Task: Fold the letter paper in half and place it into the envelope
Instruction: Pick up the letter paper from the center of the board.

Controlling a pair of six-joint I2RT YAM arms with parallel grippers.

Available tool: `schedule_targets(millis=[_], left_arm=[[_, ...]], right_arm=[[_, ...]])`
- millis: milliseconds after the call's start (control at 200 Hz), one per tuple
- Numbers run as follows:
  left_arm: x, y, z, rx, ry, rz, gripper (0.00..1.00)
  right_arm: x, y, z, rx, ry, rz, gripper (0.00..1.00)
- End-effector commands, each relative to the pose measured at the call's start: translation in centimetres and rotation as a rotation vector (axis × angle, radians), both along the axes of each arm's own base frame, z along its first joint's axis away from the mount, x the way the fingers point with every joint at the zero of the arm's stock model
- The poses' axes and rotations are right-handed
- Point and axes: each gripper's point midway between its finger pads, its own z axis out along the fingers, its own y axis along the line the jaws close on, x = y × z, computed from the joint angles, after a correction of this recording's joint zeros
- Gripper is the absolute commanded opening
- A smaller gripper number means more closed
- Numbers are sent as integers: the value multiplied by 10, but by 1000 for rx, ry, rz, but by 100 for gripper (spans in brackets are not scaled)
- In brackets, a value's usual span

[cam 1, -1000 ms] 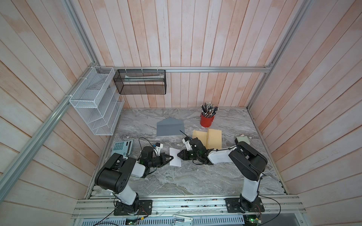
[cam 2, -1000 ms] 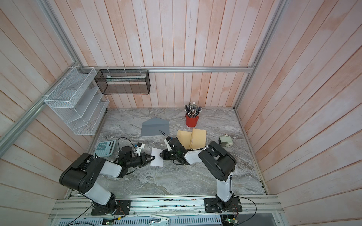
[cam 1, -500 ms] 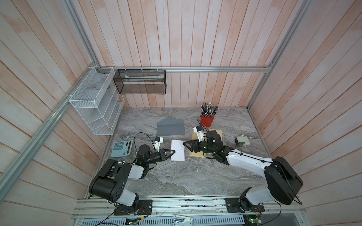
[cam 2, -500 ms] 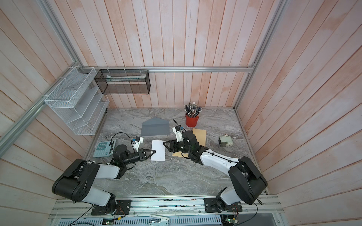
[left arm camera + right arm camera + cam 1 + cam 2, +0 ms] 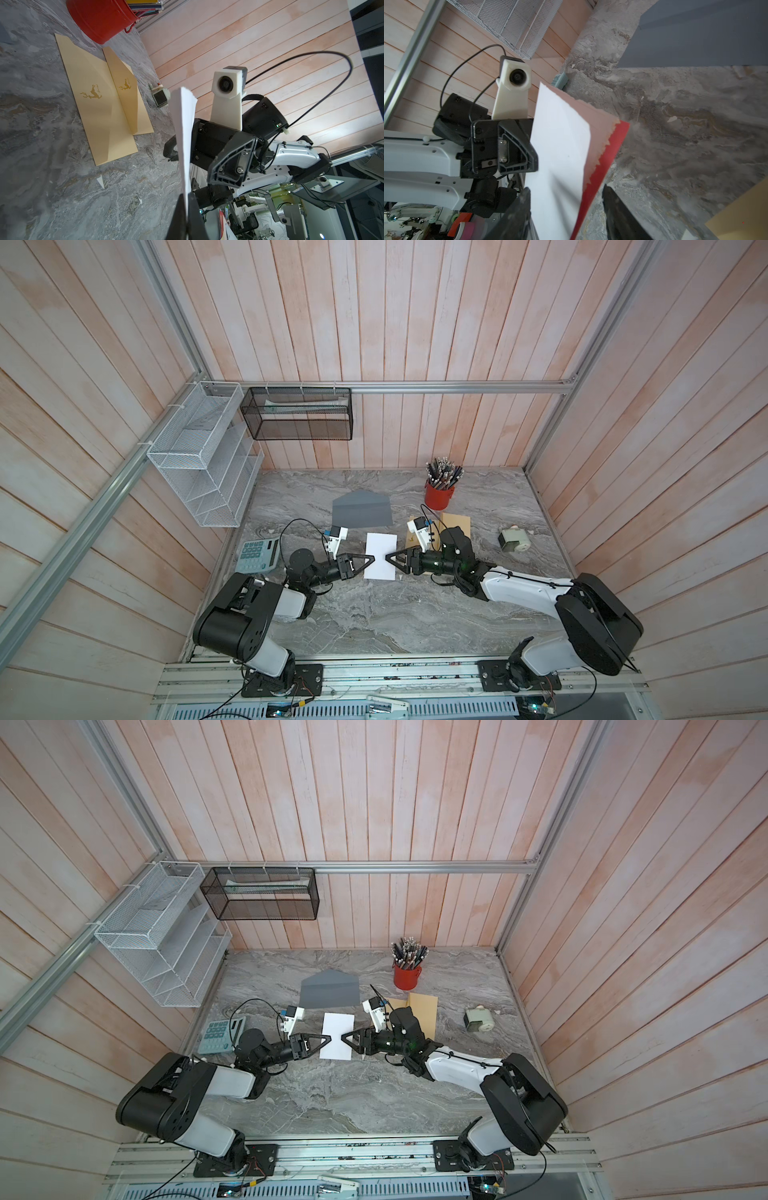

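Letter paper [image 5: 380,556] is held roughly level well above the table [image 5: 374,622], beyond a wide bare stretch of marble on the robot's side. The left gripper [image 5: 186,207] has its jaws clamped on the edge facing it. The right gripper [image 5: 566,193] meets the opposite edge with jaws apart, one above and one below the sheet, pinching nothing.

With only one pinch, the free side may sag or swing, so the right jaws could close on a curl and crease it crookedly. If both arms grip and pull apart, the sheet could tear. One edge already looks ragged in the right wrist view.

Just beyond the paper lies the grey envelope [image 5: 361,510], flap open. The tan envelope [image 5: 455,524] sits behind the right wrist — which one is meant I cannot tell. The calculator [image 5: 257,553] crowds the left arm, and the red pencil cup [image 5: 439,497] stands well back.
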Motion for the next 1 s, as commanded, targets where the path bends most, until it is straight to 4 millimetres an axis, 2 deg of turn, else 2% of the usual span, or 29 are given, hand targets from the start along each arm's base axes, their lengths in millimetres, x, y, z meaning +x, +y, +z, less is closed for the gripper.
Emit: schedule_targets(millis=[0,165,490,690,745,780,825,890,915,955,995], left_arm=[[-2,0,8,-21,-35,-20,0],[1,-1,14,-34,-43,-19,0],[4,-1,28,-57,-77,-17,0],[7,-2,31,-57,-81,-13,0],[8,-2,29,-44,-79,-9,0],[11,-2,27,-32,-76,-3,9],[16,-1,23,-8,-64,14,25],[28,3,18,40,-37,60,60],[32,4,19,52,-43,78,70],[43,8,20,90,-50,121,81],[56,11,19,154,-57,168,86]], right_arm=[[-7,9,16,84,-12,52,54],[-9,13,19,127,12,71,46],[-7,14,20,141,22,61,17],[-6,15,23,152,29,63,8],[-4,13,22,148,33,49,2],[-2,11,21,144,38,34,0],[2,6,21,138,42,9,0],[10,-7,20,126,41,-53,0],[14,-14,18,113,45,-84,0],[21,-25,14,86,47,-133,0],[28,-39,12,52,48,-195,0]])
